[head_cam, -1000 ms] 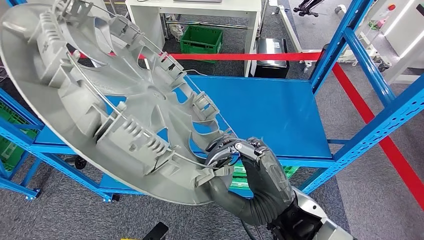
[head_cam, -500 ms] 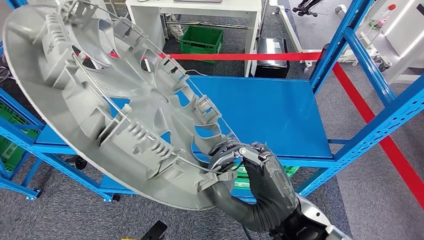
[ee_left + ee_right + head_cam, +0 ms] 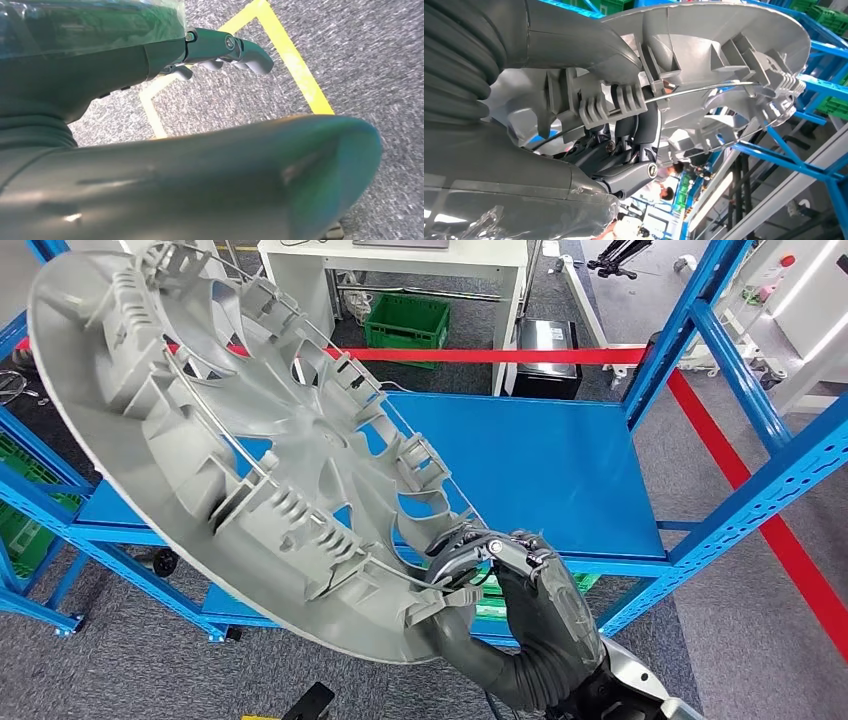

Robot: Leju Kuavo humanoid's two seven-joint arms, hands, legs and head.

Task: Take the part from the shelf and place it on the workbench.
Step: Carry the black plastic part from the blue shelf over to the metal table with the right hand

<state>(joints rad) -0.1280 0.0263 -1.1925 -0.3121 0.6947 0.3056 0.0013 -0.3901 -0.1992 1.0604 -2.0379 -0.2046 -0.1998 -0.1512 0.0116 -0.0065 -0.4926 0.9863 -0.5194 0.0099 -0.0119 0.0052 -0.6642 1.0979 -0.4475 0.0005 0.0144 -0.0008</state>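
The part is a large grey wheel cover, held up in the air and tilted, its ribbed inner side facing me. My right hand grips its lower rim, thumb under the edge and fingers hooked over the wire ring. Up close in the right wrist view, the fingers curl around the wheel cover at a clip. Behind it lies the blue shelf, bare on its right half. My left hand hangs over the grey floor with its fingers loosely curled and nothing in them.
Blue shelf uprights stand at the right and a blue rail at the left. Red tape runs across the carpet behind the shelf. Farther back are a white table, a green crate and a black box.
The wheel cover and my right hand have drifted slightly right and down in view; the grip is the same.
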